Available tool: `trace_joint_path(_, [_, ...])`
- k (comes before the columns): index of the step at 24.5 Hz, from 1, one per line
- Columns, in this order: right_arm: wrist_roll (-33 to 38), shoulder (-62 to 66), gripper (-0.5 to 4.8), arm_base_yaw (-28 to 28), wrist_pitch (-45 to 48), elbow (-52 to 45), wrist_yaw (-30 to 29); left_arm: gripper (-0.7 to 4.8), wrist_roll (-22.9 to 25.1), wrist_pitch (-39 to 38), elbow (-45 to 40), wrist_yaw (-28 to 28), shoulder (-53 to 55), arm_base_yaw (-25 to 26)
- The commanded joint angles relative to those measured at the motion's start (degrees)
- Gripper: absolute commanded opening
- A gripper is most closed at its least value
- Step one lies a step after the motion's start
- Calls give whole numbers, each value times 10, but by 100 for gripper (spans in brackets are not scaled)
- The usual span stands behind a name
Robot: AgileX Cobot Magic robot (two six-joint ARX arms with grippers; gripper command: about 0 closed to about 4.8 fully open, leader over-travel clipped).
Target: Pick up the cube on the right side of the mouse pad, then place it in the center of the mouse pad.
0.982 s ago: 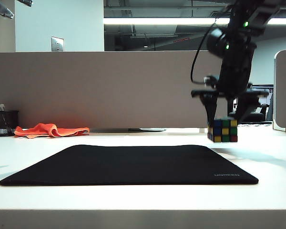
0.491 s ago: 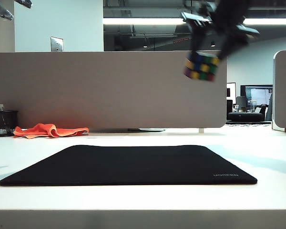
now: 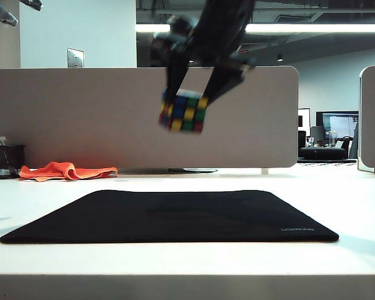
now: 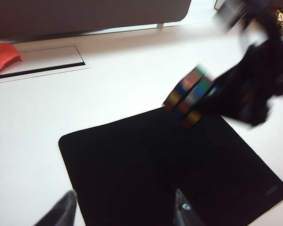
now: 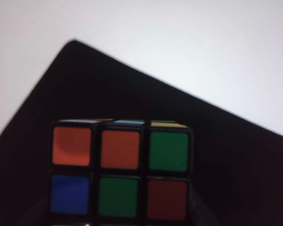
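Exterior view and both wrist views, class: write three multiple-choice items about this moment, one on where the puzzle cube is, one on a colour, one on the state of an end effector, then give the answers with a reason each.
1. Where is the puzzle cube?
A. Lying on the mouse pad
B. In the air above the mouse pad
C. On the orange cloth

2. What colour is the mouse pad?
A. Black
B. Grey
C. Orange

3. What is the state of the right end effector?
A. Open and empty
B. Out of sight
C. Shut on the puzzle cube

Answers:
1 B: the exterior view shows the cube hanging well clear of the pad, roughly over its middle.
2 A: it is black in all three views; the orange cloth lies apart, at the back left.
3 C: its fingers flank the lifted cube. The left end effector is open, high above the table.
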Motion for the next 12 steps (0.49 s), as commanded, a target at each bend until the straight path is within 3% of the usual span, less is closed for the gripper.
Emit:
trace_joint_path(1, [-3, 31, 283, 11, 15, 2, 9, 260, 5, 3, 2, 0, -1, 1])
trace_joint_path(9, [0, 101, 290, 25, 10, 2, 7, 260, 4, 3, 2, 0, -1, 1])
trace_joint_path(12, [1, 105, 384, 25, 9, 2, 3, 260, 5, 3, 2, 0, -1, 1])
